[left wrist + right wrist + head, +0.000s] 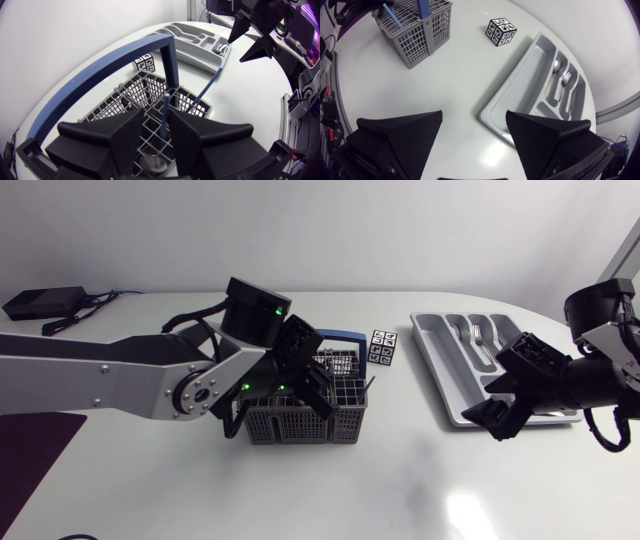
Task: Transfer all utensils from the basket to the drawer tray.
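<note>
The grey wire basket (300, 420) with its blue carrying handle (100, 70) stands mid-table. My left gripper (318, 388) is above it. In the left wrist view the left gripper (156, 117) has a thin blue-handled utensil (164, 112) upright between its fingers. The handle lies against one finger with a gap to the other, so the gripper is open. A second blue-handled utensil (205, 92) leans in the basket, and a spoon bowl (152, 162) lies at the bottom. My right gripper (505, 408) hangs open and empty over the table beside the grey drawer tray (440, 370).
A spoon (555, 65) and a fork (565, 80) lie in the tray's compartments. A black-and-white patterned cube (382, 347) sits between basket and tray. A black box with cables (40, 302) is at the back left. A dark mat (30, 455) covers the front left corner.
</note>
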You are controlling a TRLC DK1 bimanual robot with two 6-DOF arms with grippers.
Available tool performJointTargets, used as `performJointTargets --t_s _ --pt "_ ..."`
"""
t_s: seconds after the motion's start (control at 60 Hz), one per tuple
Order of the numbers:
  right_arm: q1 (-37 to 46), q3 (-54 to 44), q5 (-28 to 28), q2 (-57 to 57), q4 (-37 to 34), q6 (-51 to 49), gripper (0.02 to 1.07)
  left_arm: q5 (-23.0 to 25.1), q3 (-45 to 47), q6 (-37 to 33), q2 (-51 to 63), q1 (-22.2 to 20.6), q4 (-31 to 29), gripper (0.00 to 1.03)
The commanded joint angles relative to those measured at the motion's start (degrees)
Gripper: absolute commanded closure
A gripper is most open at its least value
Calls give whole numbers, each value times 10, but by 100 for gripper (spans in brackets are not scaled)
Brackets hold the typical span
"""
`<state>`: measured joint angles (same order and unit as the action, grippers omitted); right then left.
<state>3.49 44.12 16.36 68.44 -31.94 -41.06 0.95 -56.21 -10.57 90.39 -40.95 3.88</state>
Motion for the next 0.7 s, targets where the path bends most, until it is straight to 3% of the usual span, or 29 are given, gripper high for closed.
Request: performJointTargets --t_s 0.0,0.067,0.683 --pt "-8 -13 -5 -8 0 16 15 -5 15 -8 10 -3 10 93" --pt "-13 -13 -5 -10 0 20 15 -5 18 -8 1 -2 12 99" --pt "-121 -3 -45 -67 -19 70 15 -1 -2 -9 -170 -5 -32 99"
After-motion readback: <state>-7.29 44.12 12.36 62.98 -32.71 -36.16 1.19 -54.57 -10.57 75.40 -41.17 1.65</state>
